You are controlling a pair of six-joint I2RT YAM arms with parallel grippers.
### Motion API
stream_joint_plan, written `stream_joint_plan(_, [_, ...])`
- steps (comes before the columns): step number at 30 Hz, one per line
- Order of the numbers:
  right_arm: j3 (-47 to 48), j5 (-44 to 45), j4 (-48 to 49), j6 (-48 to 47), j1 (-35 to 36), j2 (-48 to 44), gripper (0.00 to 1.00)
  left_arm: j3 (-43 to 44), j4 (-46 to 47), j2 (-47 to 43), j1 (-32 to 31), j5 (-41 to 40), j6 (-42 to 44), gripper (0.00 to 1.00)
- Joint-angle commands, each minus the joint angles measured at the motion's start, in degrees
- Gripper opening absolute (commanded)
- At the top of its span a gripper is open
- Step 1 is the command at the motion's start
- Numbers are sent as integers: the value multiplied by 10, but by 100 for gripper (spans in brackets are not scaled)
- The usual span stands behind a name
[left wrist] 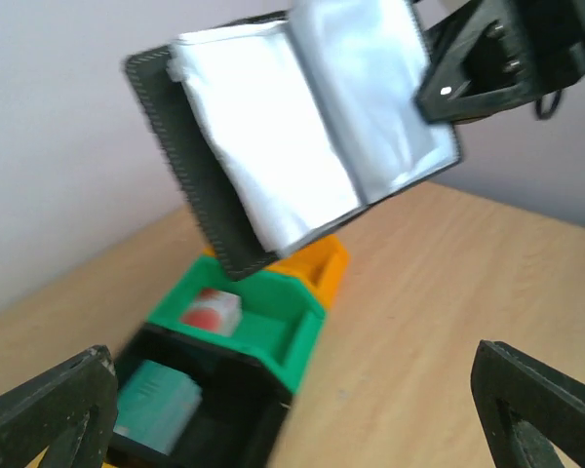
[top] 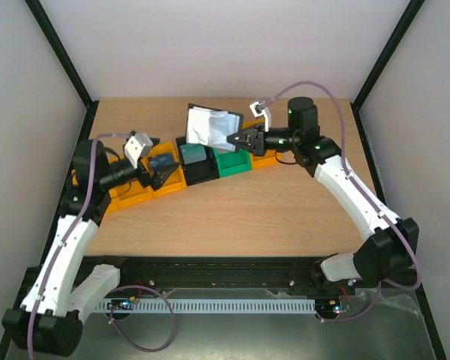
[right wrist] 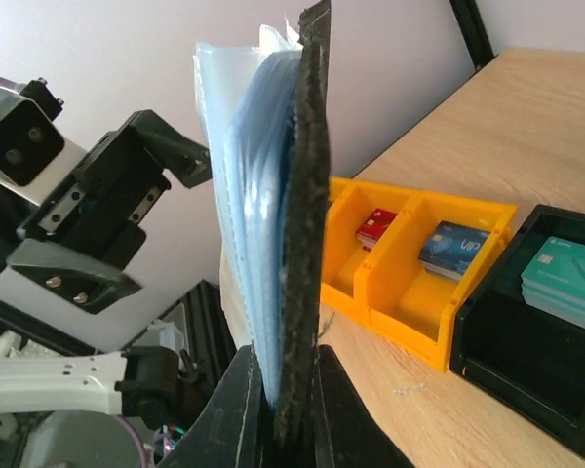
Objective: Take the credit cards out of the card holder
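My right gripper (top: 236,139) holds the black card holder (top: 210,124) up above the bins, spread open with its pale inner pockets showing. In the right wrist view the card holder (right wrist: 307,214) stands edge-on, and my right gripper (right wrist: 283,419) is shut on its lower edge. My left gripper (top: 161,171) hangs open over the orange bins, and in its own view the left gripper (left wrist: 292,419) has nothing between its fingers. A red credit card (right wrist: 375,226) and a stack of blue cards (right wrist: 453,249) lie in two orange bin compartments.
A row of bins crosses the table: orange bins (top: 127,193), a black bin (top: 199,171) holding a teal-faced piece (left wrist: 156,400), and a green bin (top: 232,161) holding a white piece with a red dot (left wrist: 212,312). Bare wooden table (top: 240,217) lies in front.
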Motion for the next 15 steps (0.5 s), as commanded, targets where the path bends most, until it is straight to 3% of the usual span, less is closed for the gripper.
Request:
stream_joint_plan(1, [36, 22, -24, -57, 43, 12, 2, -72, 34, -62, 6, 59, -183, 99])
stream_joint_plan(9, [36, -6, -10, -67, 133, 9, 2, -195, 268, -157, 86, 90, -431, 100])
stream_joint_plan(15, [20, 4, 14, -52, 173, -1, 2, -208, 328, -172, 89, 204, -480, 100])
